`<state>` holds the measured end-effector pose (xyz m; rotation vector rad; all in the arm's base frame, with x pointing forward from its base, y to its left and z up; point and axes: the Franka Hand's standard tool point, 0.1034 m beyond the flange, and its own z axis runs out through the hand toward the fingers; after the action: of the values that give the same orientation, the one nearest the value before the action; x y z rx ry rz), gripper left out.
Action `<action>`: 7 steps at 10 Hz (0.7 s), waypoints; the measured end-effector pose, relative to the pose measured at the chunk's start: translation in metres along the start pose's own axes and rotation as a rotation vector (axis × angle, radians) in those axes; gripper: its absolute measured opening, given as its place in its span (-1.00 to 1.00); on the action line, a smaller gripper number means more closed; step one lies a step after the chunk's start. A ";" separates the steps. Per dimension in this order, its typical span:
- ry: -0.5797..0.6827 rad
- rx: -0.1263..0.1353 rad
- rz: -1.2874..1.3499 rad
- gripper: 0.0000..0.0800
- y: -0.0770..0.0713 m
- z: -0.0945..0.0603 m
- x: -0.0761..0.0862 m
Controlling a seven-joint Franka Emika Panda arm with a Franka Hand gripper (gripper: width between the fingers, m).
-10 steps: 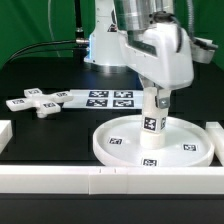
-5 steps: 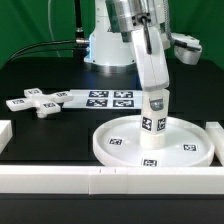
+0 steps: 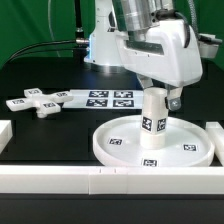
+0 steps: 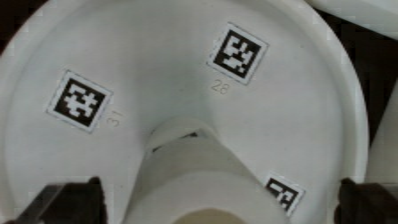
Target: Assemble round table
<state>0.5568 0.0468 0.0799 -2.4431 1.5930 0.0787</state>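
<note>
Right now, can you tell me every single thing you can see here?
round disc: one, white, flat on the table toward the exterior view's right, with tags on it
leg: one, white, upright at the middle of the round disc
cross-shaped piece: one, white, lying on the table at the exterior view's left
marker board: one, white with black tags, flat behind the round disc
border rails: at least three, white, along the near edge and both sides
table: one, black, under everything
arm: one, white, above the leg
gripper: one, dark fingers on either side of the leg's top; open
</note>
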 end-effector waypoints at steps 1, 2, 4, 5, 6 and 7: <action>0.000 -0.001 -0.112 0.62 0.001 0.000 0.001; 0.003 -0.002 -0.264 0.62 0.002 0.002 0.007; 0.029 -0.028 -0.512 0.62 -0.003 -0.001 0.009; 0.048 -0.050 -0.690 0.62 -0.008 -0.003 0.008; 0.059 -0.057 -0.782 0.62 -0.010 -0.003 0.005; 0.056 -0.060 -0.871 0.62 -0.010 -0.003 0.007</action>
<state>0.5682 0.0441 0.0828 -2.9624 0.4293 -0.0889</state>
